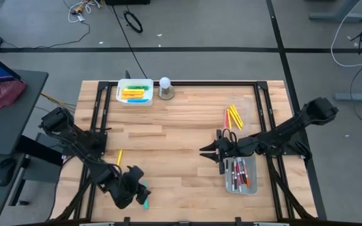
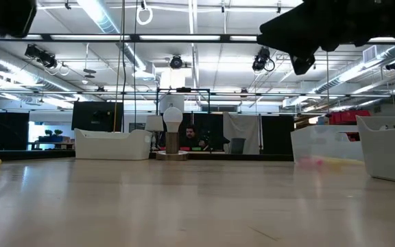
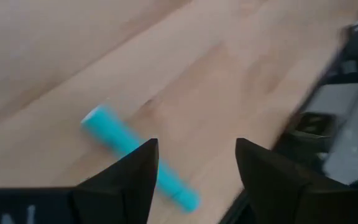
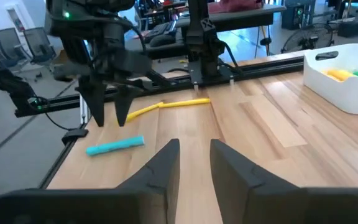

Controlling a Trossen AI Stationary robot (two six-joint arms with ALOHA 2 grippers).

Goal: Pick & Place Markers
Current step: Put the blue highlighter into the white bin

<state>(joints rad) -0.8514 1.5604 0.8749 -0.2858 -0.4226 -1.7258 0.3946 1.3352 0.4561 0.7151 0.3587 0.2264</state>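
Observation:
A teal marker lies flat on the wood near the table's front left. My left gripper hovers open just above it, fingers pointing down, touching nothing; the right wrist view shows it over the teal marker. A yellow marker lies a little farther back. My right gripper is mid-table, pointing level toward the left. Its fingers stand a narrow gap apart with nothing between them. Yellow and pink markers lie in a clear bin at the right.
A white bin with yellow and green markers stands at the far left. Beside it is a white ball-topped object. A clear tray of red and white markers sits near the right gripper. Black frame rails run along the sides.

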